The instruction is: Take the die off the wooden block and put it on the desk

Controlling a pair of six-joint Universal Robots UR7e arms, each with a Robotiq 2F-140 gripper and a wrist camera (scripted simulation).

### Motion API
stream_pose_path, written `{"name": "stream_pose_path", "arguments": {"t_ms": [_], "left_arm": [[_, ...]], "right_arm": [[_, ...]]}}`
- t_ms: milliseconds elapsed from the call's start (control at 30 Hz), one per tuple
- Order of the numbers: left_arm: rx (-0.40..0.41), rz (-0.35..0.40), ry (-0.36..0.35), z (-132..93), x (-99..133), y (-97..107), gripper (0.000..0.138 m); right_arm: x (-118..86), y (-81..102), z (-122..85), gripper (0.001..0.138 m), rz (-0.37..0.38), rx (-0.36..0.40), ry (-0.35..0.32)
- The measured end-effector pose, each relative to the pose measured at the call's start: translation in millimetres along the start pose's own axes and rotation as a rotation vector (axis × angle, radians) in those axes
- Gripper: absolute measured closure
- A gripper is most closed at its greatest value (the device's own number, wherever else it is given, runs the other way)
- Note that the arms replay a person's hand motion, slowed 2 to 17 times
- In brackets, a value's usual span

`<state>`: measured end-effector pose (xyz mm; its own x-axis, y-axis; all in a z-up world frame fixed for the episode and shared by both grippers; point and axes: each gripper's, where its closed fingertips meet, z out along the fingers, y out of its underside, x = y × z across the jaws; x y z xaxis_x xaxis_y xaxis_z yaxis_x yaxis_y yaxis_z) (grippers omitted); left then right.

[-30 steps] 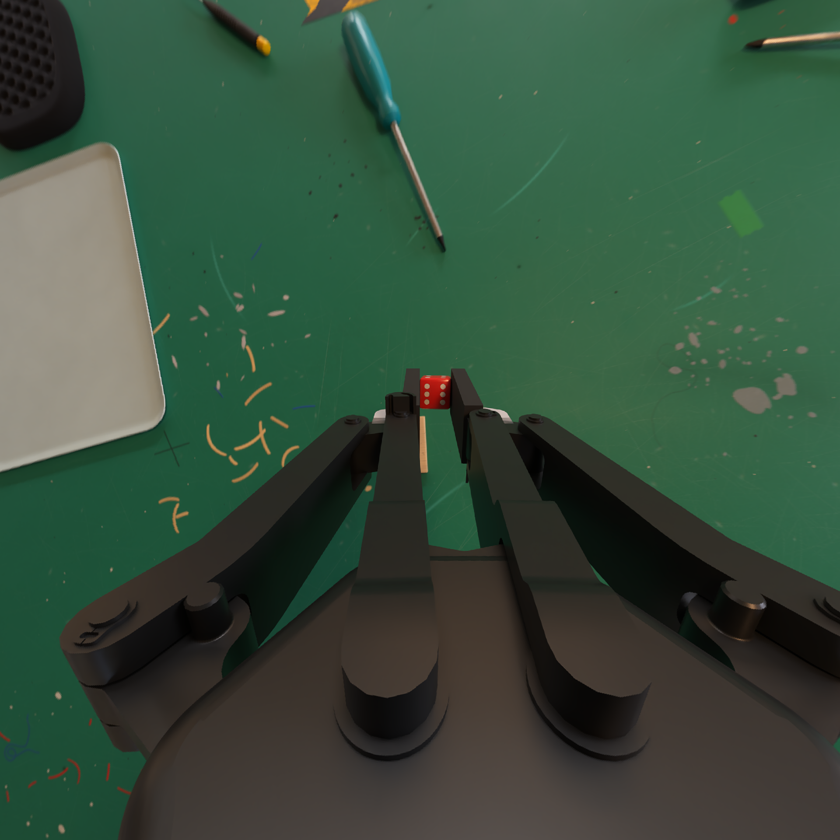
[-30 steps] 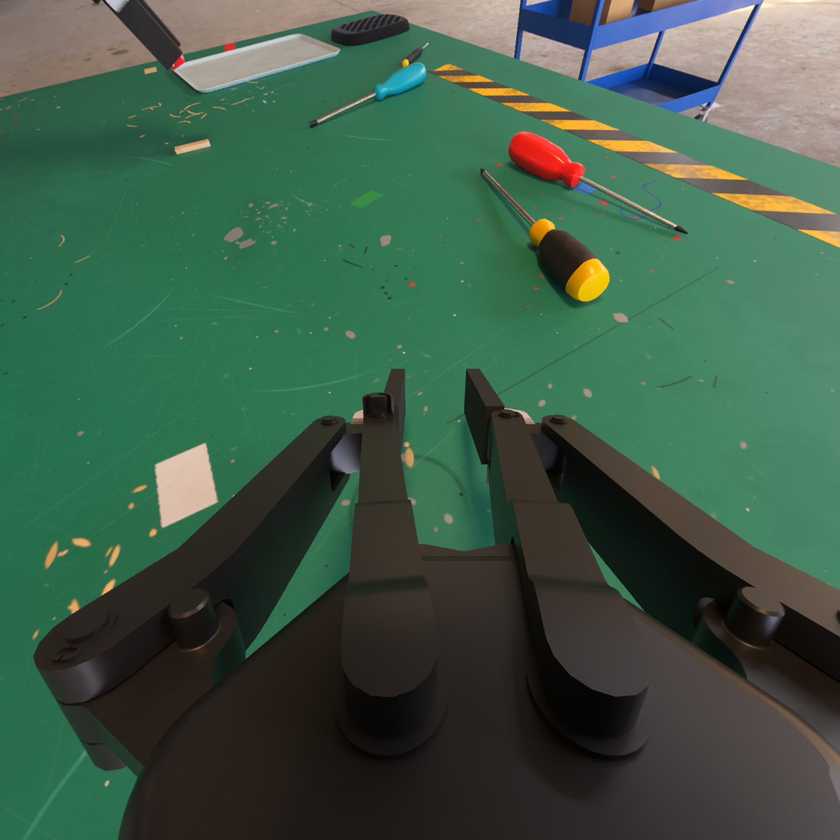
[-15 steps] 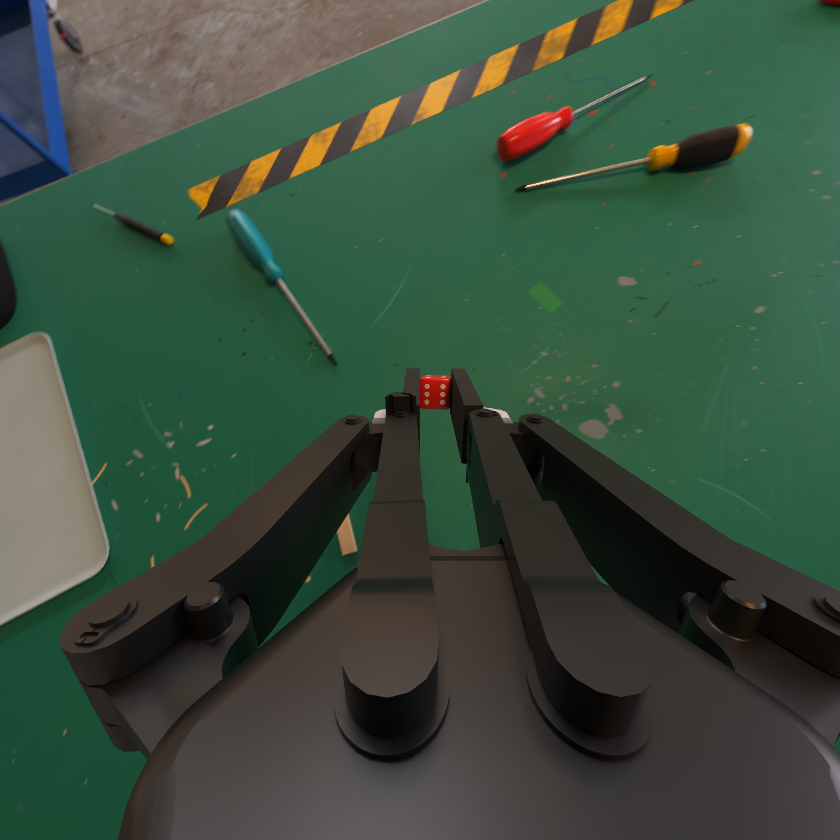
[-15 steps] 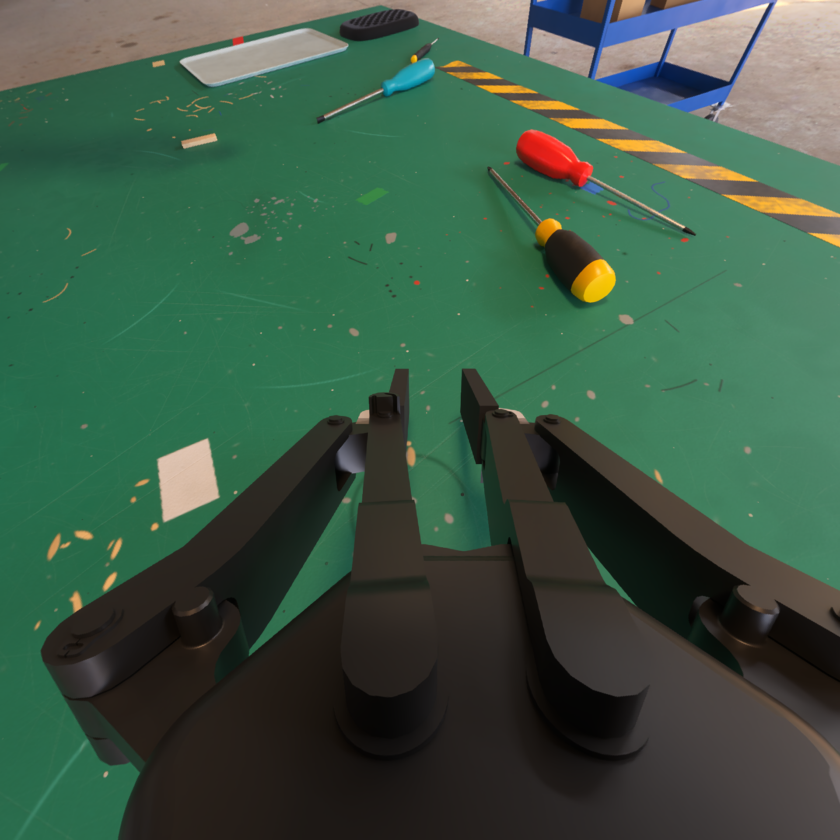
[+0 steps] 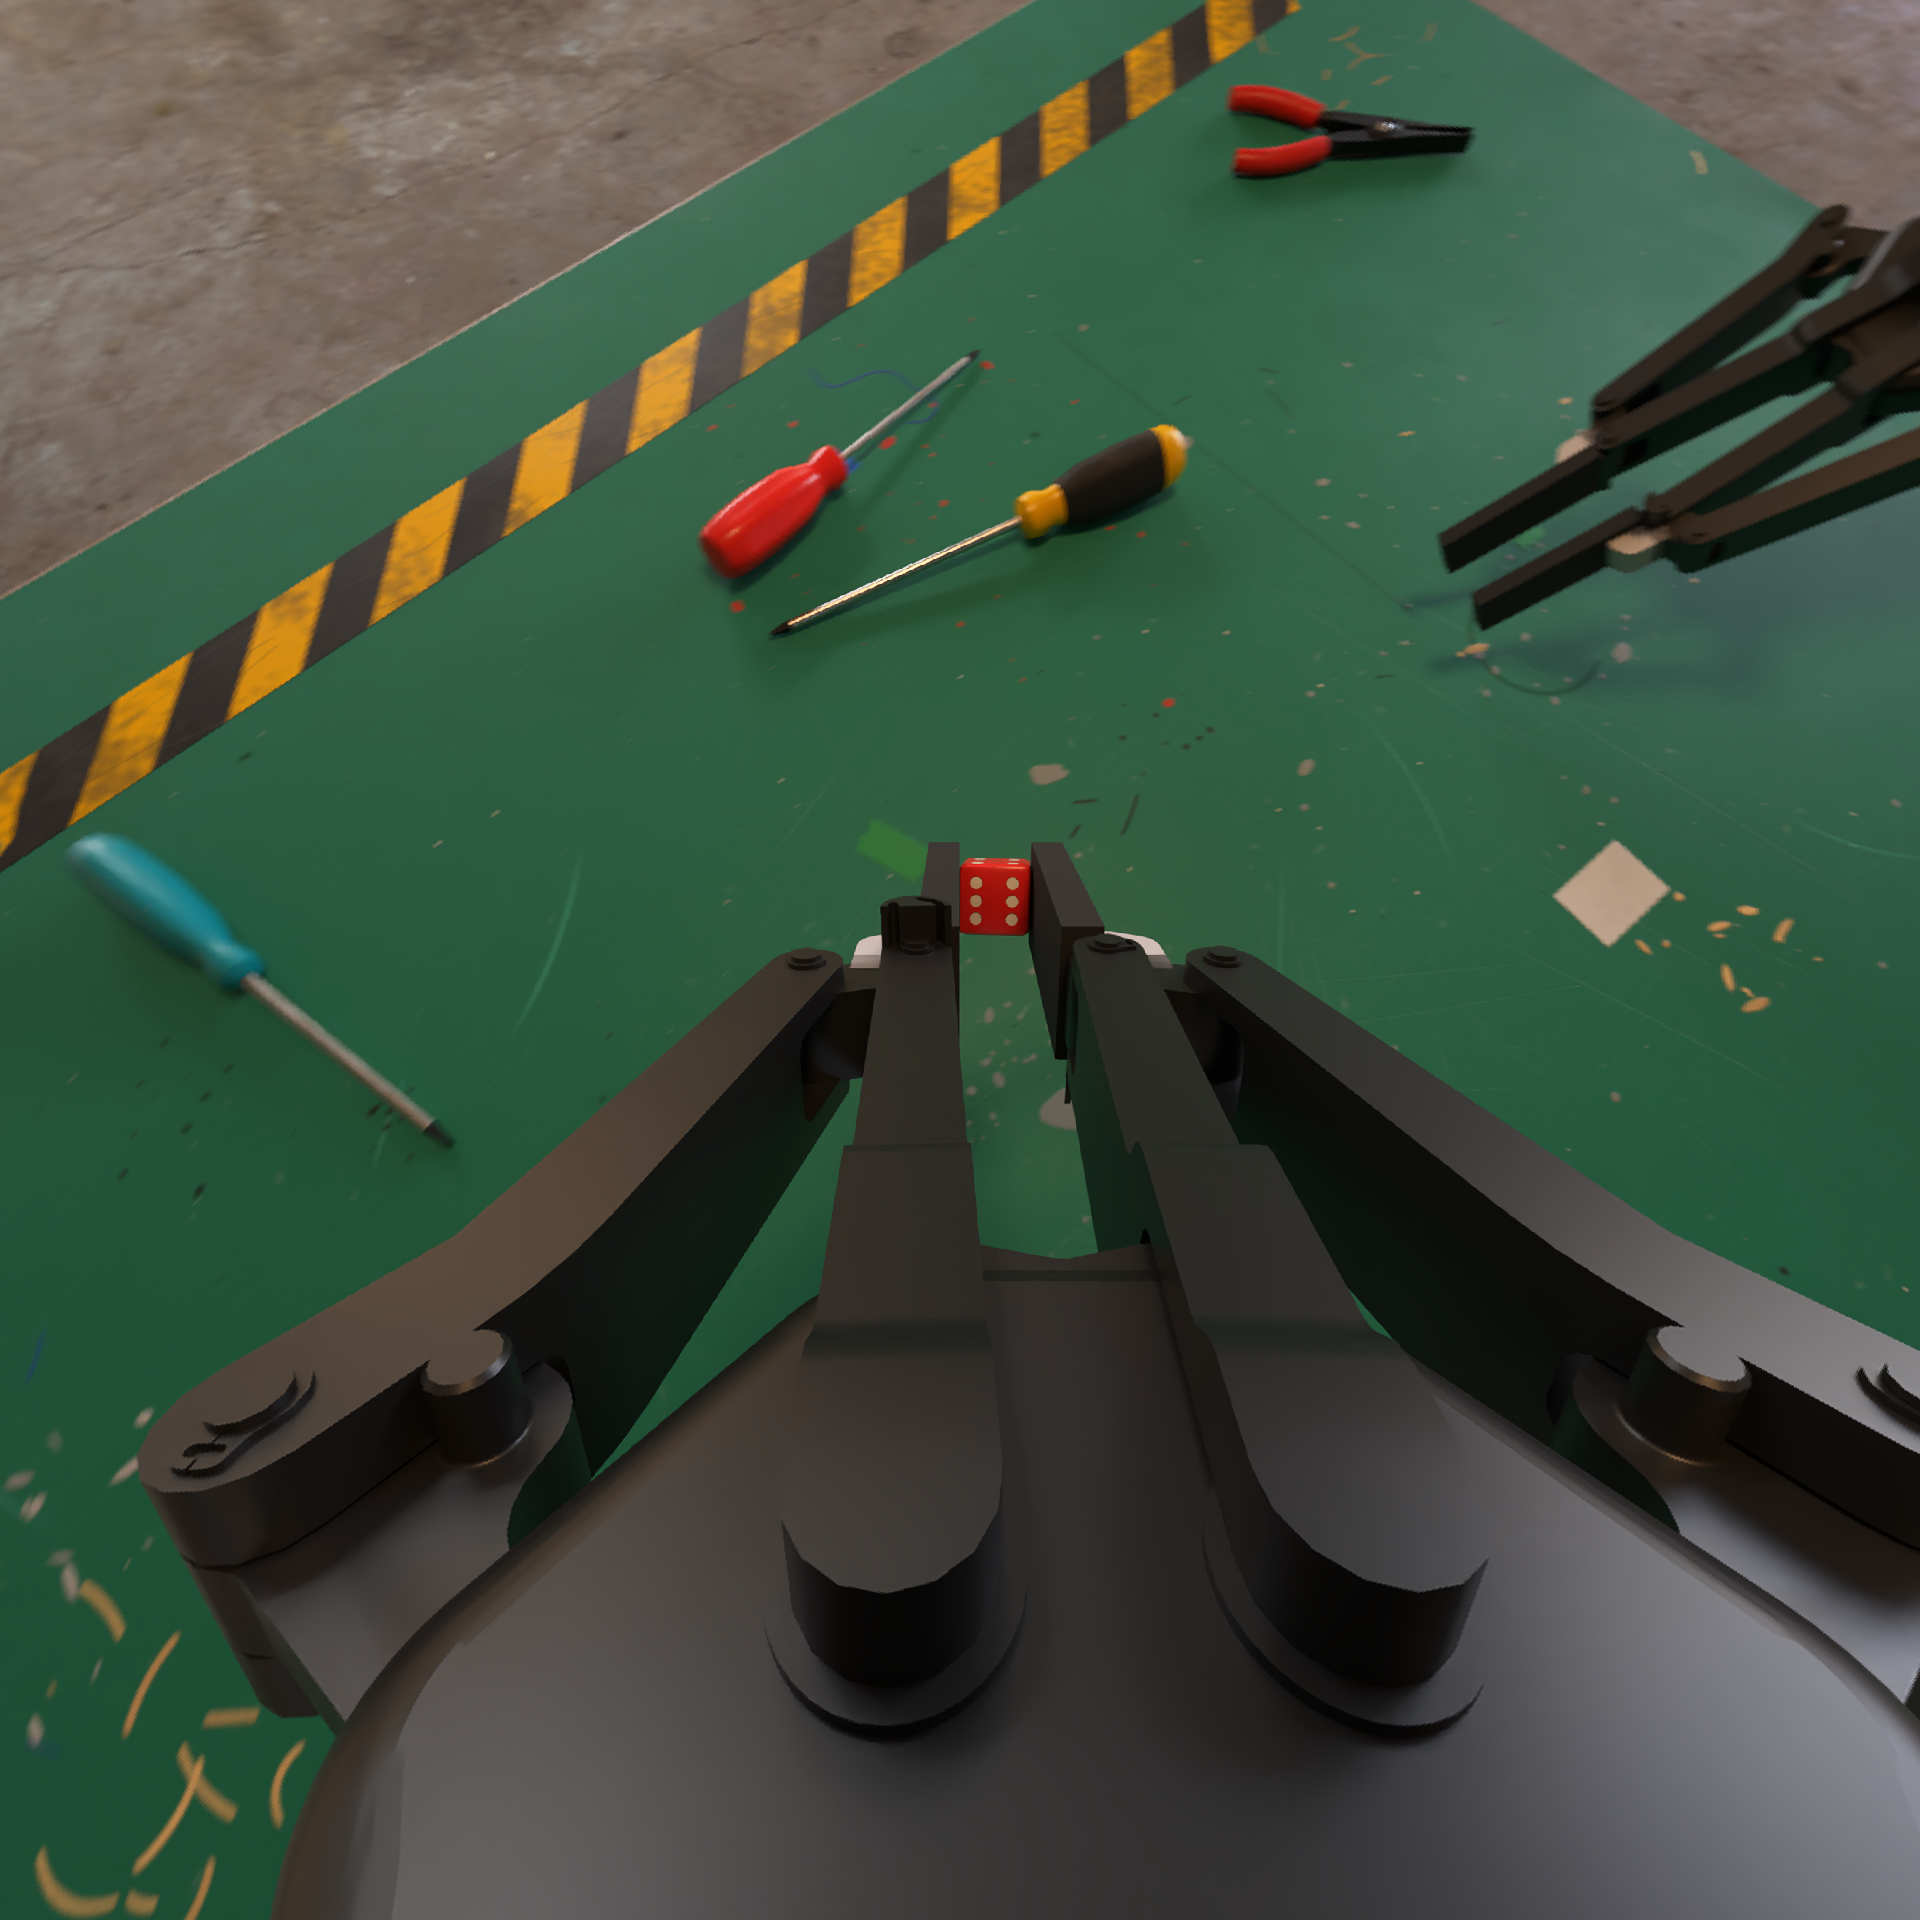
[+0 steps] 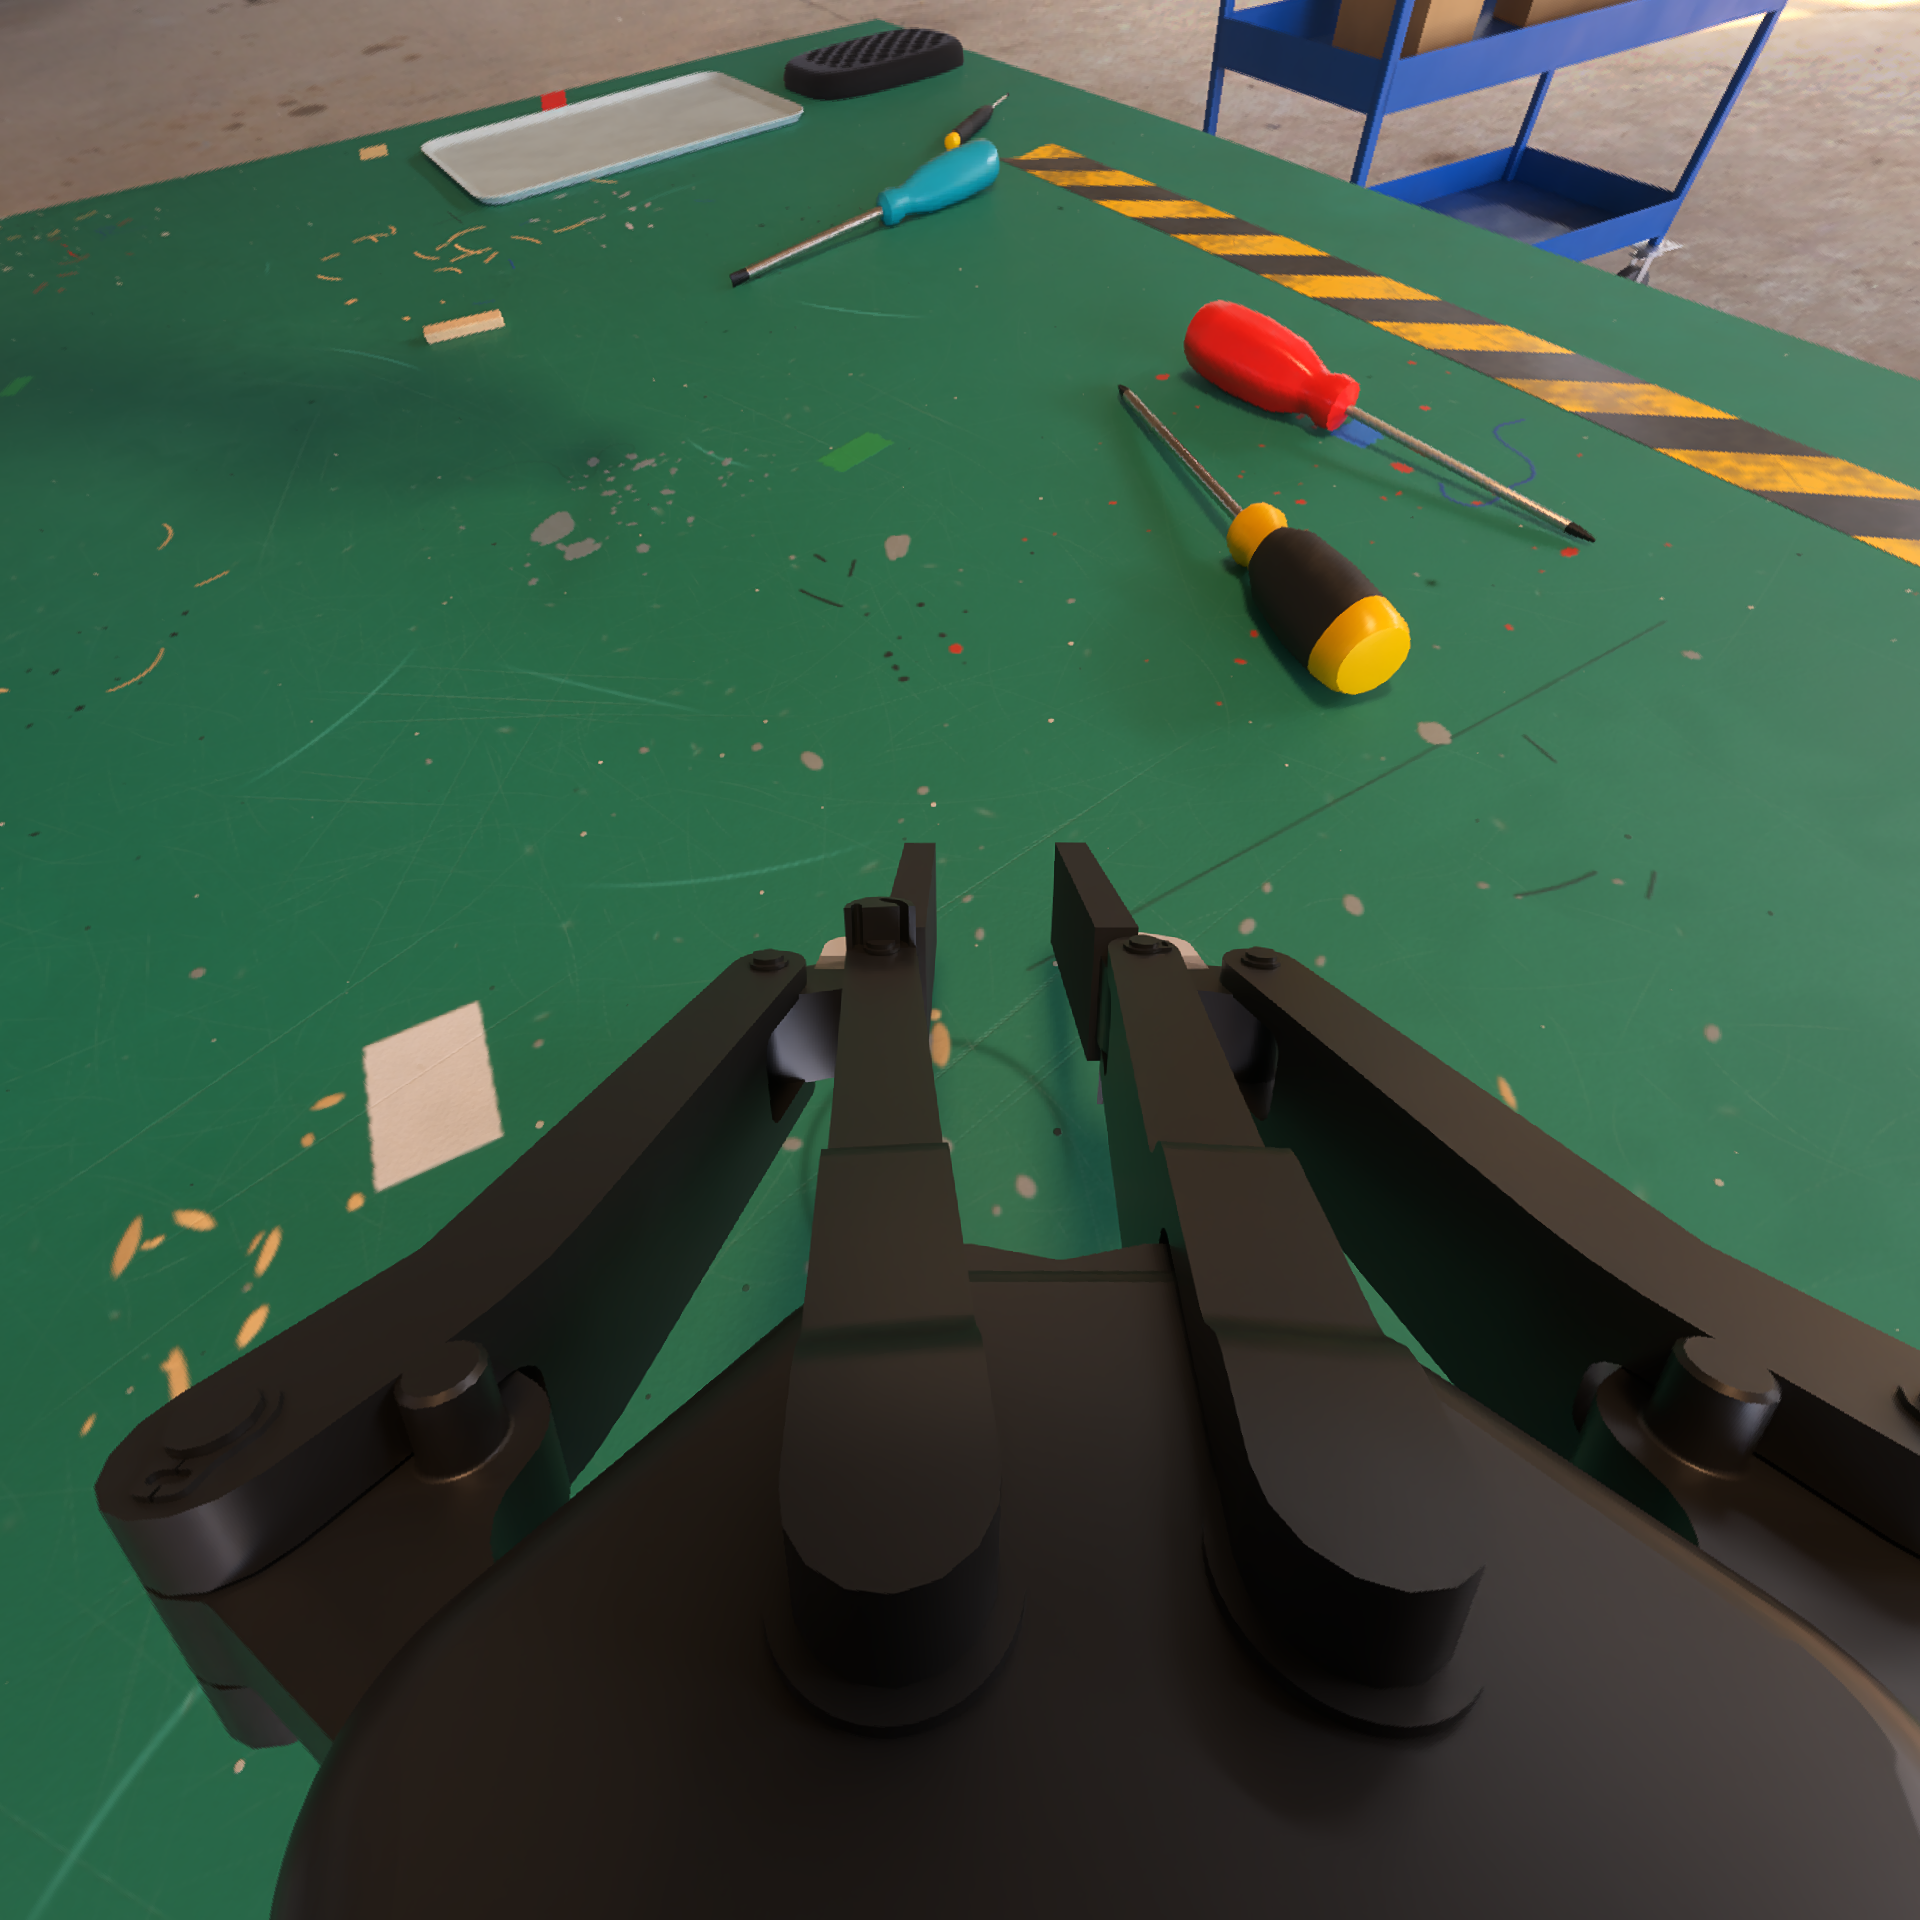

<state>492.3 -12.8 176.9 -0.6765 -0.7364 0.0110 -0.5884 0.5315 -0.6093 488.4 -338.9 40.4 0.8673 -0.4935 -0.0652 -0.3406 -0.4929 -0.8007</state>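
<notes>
The red die (image 5: 994,896) with white pips is clamped between the fingertips of my left gripper (image 5: 994,883), which holds it up over the green desk (image 5: 623,831). The small wooden block (image 6: 463,326) lies bare on the desk far off in the right wrist view, near the tray; the left wrist view does not show it. My right gripper (image 6: 992,883) hovers low over the desk with its fingers apart and nothing between them. It also shows at the right edge of the left wrist view (image 5: 1465,582).
A red screwdriver (image 5: 774,514), a black-and-yellow screwdriver (image 5: 1101,483), a teal screwdriver (image 5: 166,914) and red pliers (image 5: 1309,130) lie on the desk. A yellow-black stripe (image 5: 623,395) marks the desk's edge. A white tray (image 6: 608,133), a black pad (image 6: 873,60) and a blue cart (image 6: 1507,125) stand at the far end.
My left gripper, with the die in it, has swung away from the block and tray towards the desk's middle. The right gripper has hardly moved.
</notes>
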Motion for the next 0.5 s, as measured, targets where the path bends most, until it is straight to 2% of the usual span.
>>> {"name": "stream_pose_path", "arguments": {"t_ms": [233, 500], "left_arm": [[-0.003, 0.100, 0.119, 30, 48, -24, 0.120], [-0.006, 0.192, 0.265, 66, 102, -41, 0.120]], "right_arm": [[0, -0.5, -1, 0.109, 0.003, 0.008, 0.000], [1, -1.8, -3, 0.109, 0.007, 0.024, 0.003]]}}
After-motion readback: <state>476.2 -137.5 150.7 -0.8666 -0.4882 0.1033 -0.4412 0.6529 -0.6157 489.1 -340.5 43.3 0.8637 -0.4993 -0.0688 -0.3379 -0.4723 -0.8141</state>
